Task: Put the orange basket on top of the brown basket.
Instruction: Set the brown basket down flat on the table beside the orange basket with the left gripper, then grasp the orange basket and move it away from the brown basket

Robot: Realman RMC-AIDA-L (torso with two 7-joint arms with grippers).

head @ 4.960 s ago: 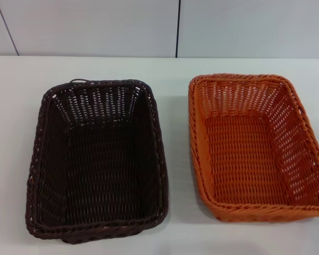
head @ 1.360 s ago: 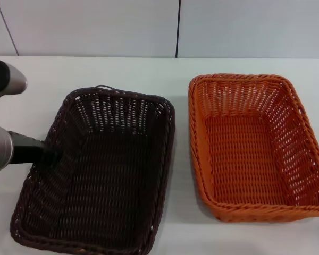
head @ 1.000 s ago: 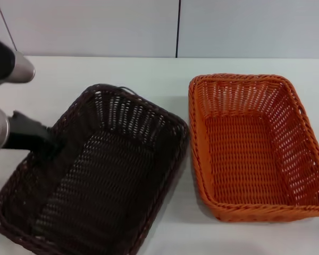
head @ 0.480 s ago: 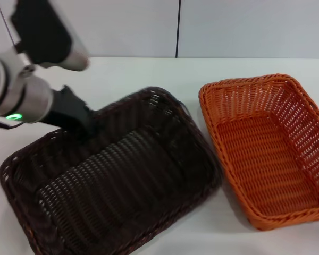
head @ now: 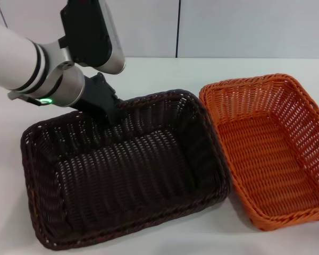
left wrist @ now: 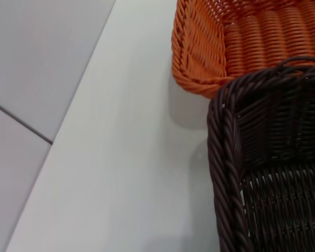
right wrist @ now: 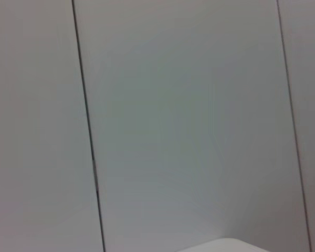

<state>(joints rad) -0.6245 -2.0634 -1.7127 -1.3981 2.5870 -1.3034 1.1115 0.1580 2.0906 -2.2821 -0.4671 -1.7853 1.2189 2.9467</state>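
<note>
- Two baskets on the white table [head: 165,74]: brown basket [head: 122,170] left, orange basket [head: 271,149] right, near edges touching.
- Left gripper [head: 112,118] pinches the brown basket's far rim.
- Bare tabletop lies beyond both baskets.
- Right gripper unseen.

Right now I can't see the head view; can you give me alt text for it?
The left tool sits at the far rim of a dark brown rectangular woven basket, which lies skewed on a white table. A bright orange rectangular woven basket rests just to its right, their near corners very close. The right tool is out of view.
</note>
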